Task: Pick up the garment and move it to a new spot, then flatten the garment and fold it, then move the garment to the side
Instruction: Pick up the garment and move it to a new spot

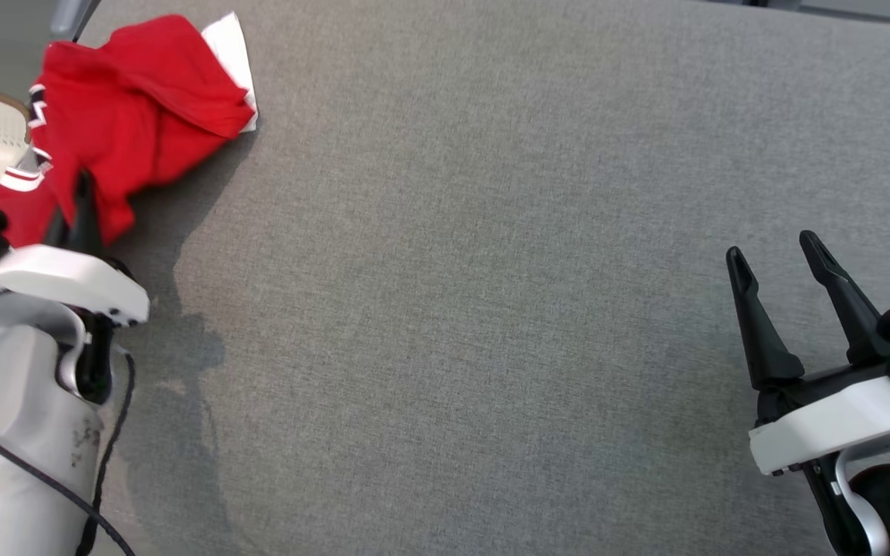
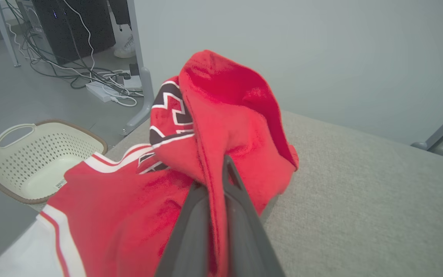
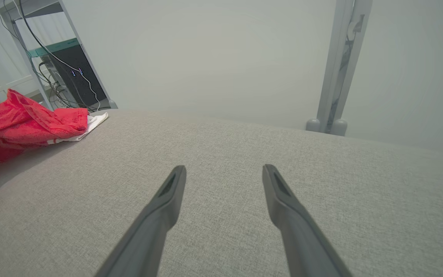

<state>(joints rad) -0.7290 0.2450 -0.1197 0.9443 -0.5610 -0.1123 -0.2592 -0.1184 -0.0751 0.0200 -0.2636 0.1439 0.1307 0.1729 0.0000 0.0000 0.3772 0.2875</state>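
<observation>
A basket [image 2: 52,148] sits beyond the desk's [image 1: 491,309] left edge. The red garment [image 1: 128,108] lies bunched at that far-left corner, with the left pincer [image 2: 214,181] clamped on a fold. Bare desk stretches rightward to the right pincer [image 1: 771,243], which is spread wide and holds nothing.

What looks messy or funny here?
The red garment is crumpled in a heap at the far left corner of the grey surface, not lying flat, and one end seems to spill over the edge by the white basket. The left gripper is shut on a fold of it. Nothing looks torn or spilled.
</observation>
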